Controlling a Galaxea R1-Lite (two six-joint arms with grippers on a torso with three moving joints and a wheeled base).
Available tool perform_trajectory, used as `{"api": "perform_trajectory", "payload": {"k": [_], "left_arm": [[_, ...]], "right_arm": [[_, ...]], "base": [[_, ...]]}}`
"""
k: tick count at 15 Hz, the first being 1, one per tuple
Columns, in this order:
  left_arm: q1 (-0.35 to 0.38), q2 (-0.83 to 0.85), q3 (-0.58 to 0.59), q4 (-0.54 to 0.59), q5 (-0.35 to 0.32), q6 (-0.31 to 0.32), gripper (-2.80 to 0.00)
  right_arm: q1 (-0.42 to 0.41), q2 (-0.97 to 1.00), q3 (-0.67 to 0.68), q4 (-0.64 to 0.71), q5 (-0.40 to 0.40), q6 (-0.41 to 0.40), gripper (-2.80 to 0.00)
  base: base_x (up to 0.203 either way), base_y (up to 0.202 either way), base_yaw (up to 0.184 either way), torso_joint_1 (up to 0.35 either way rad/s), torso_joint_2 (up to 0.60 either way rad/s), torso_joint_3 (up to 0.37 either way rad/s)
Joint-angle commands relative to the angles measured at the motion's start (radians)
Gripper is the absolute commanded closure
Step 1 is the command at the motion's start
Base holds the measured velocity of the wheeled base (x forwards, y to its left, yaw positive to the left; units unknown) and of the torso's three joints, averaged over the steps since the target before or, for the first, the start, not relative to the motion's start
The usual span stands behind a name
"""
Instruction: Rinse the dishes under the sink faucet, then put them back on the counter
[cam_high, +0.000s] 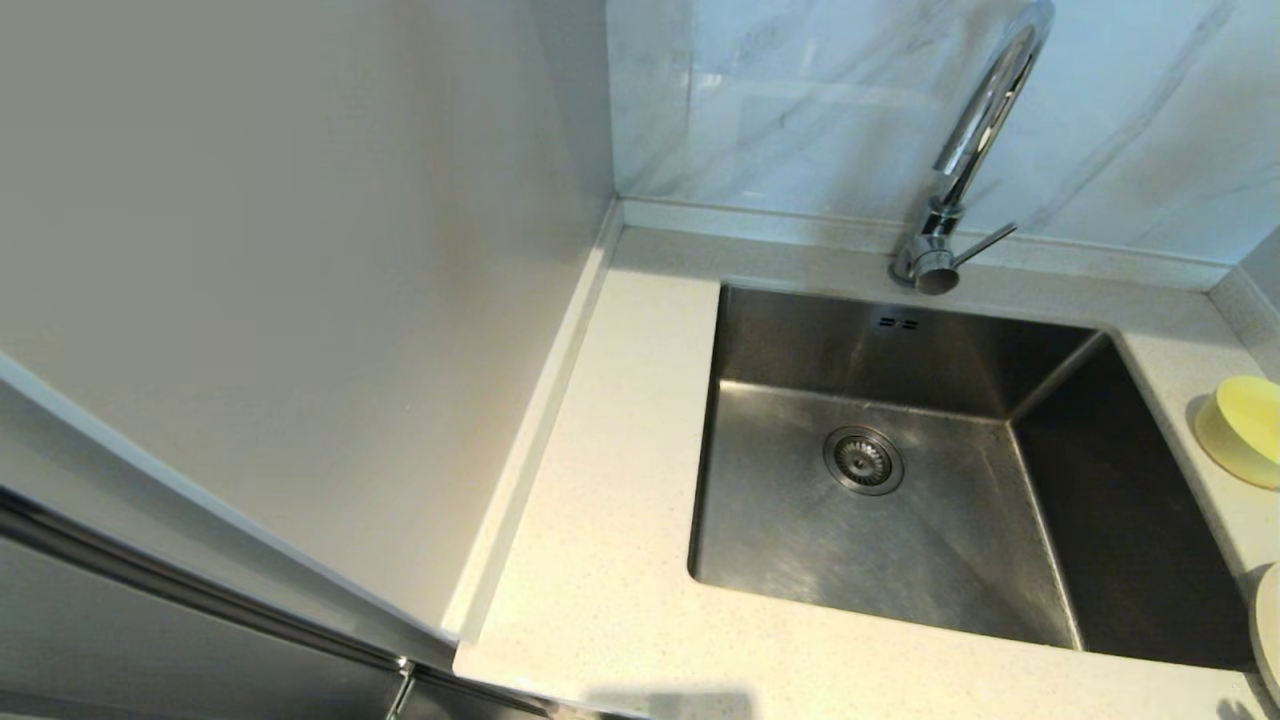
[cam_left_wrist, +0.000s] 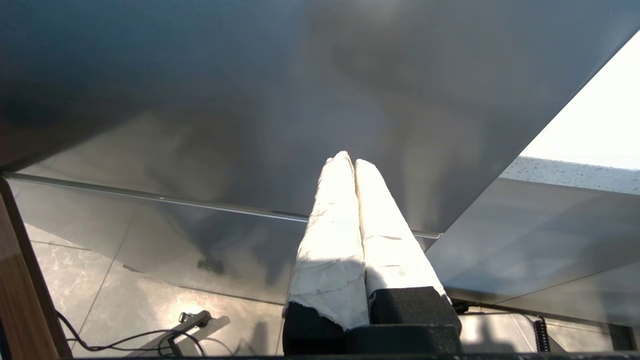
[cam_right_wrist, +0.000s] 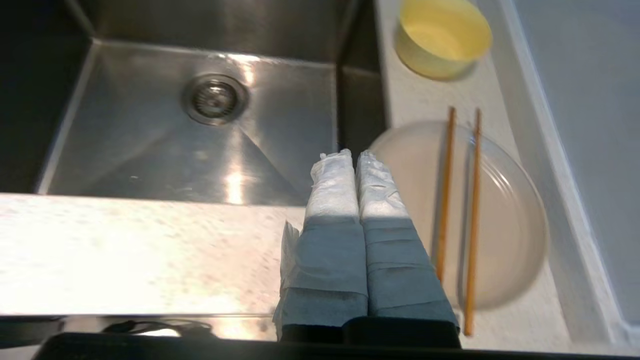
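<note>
From the head camera, the sink (cam_high: 880, 500) sits in the counter (cam_high: 620, 480) with nothing in it but its round drain (cam_high: 863, 460). The faucet (cam_high: 975, 140) rises at its far edge, lever pointing right. The yellow bowl (cam_high: 1240, 428) stands on the counter right of the sink, and a sliver of the plate (cam_high: 1270, 630) shows nearer, at the right edge. Neither arm appears here.

The left wrist camera shows the left gripper (cam_left_wrist: 350, 162) closed, its fingers pressed together and holding nothing, down in front of a grey metal panel (cam_left_wrist: 300, 100) below counter level.

The right wrist camera shows the right gripper (cam_right_wrist: 354, 156) also closed and empty, above the sink's near right corner, beside the plate (cam_right_wrist: 510, 220). The chopsticks (cam_right_wrist: 457, 210) lie side by side across the plate, and the bowl (cam_right_wrist: 440, 37) stands beyond it on the counter.
</note>
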Motion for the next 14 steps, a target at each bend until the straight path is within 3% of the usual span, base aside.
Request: {"api": "perform_trajectory", "payload": {"k": [1, 5, 7, 10, 12, 14], "left_arm": [[0.000, 0.000, 0.000, 0.000, -0.001, 0.000, 0.00], [0.000, 0.000, 0.000, 0.000, -0.001, 0.000, 0.00], [0.000, 0.000, 0.000, 0.000, -0.001, 0.000, 0.00], [0.000, 0.000, 0.000, 0.000, 0.001, 0.000, 0.00], [0.000, 0.000, 0.000, 0.000, -0.001, 0.000, 0.00], [0.000, 0.000, 0.000, 0.000, 0.001, 0.000, 0.00]], "right_arm": [[0.013, -0.079, 0.039, 0.008, -0.031, -0.003, 0.00], [0.043, -0.289, 0.096, 0.087, 0.028, -0.075, 0.00], [0.046, -0.305, 0.135, 0.112, 0.046, -0.095, 0.00], [0.046, -0.305, 0.183, 0.110, 0.165, -0.092, 0.00], [0.047, -0.305, 0.246, 0.068, 0.202, -0.072, 0.00], [0.046, -0.305, 0.336, -0.073, 0.215, -0.061, 0.00]], "base": [[0.000, 0.000, 0.000, 0.000, 0.00, 0.000], [0.000, 0.000, 0.000, 0.000, 0.00, 0.000], [0.000, 0.000, 0.000, 0.000, 0.00, 0.000], [0.000, 0.000, 0.000, 0.000, 0.00, 0.000], [0.000, 0.000, 0.000, 0.000, 0.00, 0.000], [0.000, 0.000, 0.000, 0.000, 0.00, 0.000]]}}
